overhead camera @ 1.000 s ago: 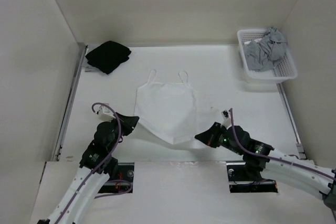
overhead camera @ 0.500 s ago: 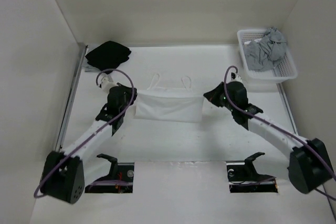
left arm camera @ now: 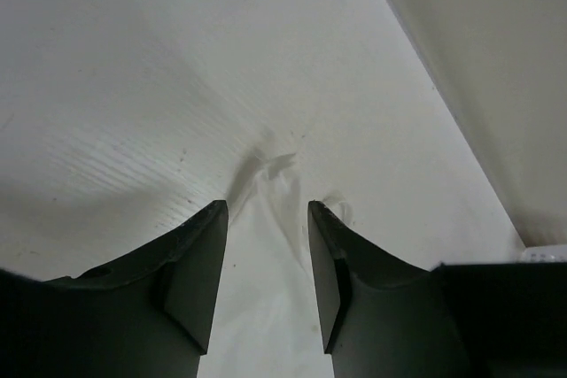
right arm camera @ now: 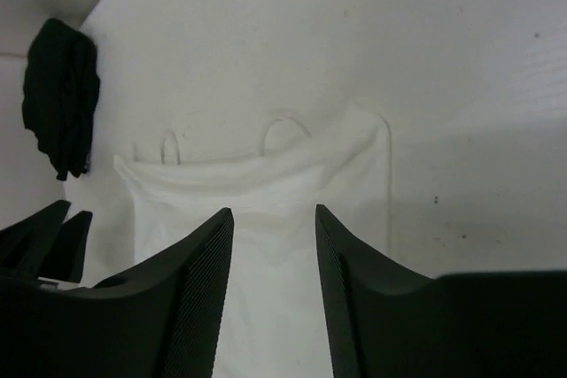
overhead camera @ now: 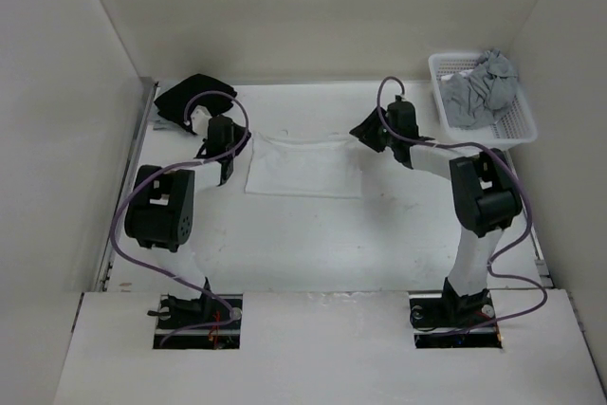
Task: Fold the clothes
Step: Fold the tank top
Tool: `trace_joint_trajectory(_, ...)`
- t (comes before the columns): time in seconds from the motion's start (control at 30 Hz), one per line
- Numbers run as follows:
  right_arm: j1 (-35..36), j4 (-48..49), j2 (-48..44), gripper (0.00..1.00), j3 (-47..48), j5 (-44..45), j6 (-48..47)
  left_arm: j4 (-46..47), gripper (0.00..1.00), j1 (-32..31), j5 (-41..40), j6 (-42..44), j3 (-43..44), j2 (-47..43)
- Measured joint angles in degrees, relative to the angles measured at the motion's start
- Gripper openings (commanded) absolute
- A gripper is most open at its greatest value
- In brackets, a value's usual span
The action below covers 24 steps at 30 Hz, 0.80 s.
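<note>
The clothes (overhead camera: 303, 168) are one white garment, lying doubled over as a flat band on the table. Its thin straps (right arm camera: 284, 127) peek out along the far edge. My left gripper (overhead camera: 241, 146) hovers at the band's far left corner. It is open, with the white fabric (left arm camera: 266, 307) loose beneath its fingers (left arm camera: 200, 263). At the far right corner my right gripper (overhead camera: 364, 131) is open too. In the right wrist view the garment (right arm camera: 266, 185) lies flat beyond and below the right gripper (right arm camera: 273, 212), untouched.
A black cloth bundle (overhead camera: 194, 98) lies at the far left corner, close to my left arm. A white basket (overhead camera: 517, 125) with grey cloth (overhead camera: 484, 87) stands at the far right. White walls close in the table on three sides.
Both grippers carried the garment's near hem from the front of the table up to the strap edge, doubling it over. Both then opened and let the fabric go.
</note>
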Motion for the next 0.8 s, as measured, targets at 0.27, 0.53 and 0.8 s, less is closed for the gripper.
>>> trace_joint_trajectory(0.27, 2.71, 2.23, -12.74, 0.11, -16.68, 3.61, -1.68, 1.73, 0.30, -0.81, 0.35, 0.98, -18.51, -20.26)
trace_joint_trajectory(0.53, 8.41, 6.49, -23.23, 0.33, -34.64, 6.38, 0.00, -2.75, 0.37, -0.57, 5.14, 2.67, -32.61, -29.38)
trace_joint_trajectory(0.8, 8.31, 6.97, -24.52, 0.42, -39.54, 7.76, 1.92, -1.84, 0.35, -0.50, 8.55, 3.39, -32.74, -25.16)
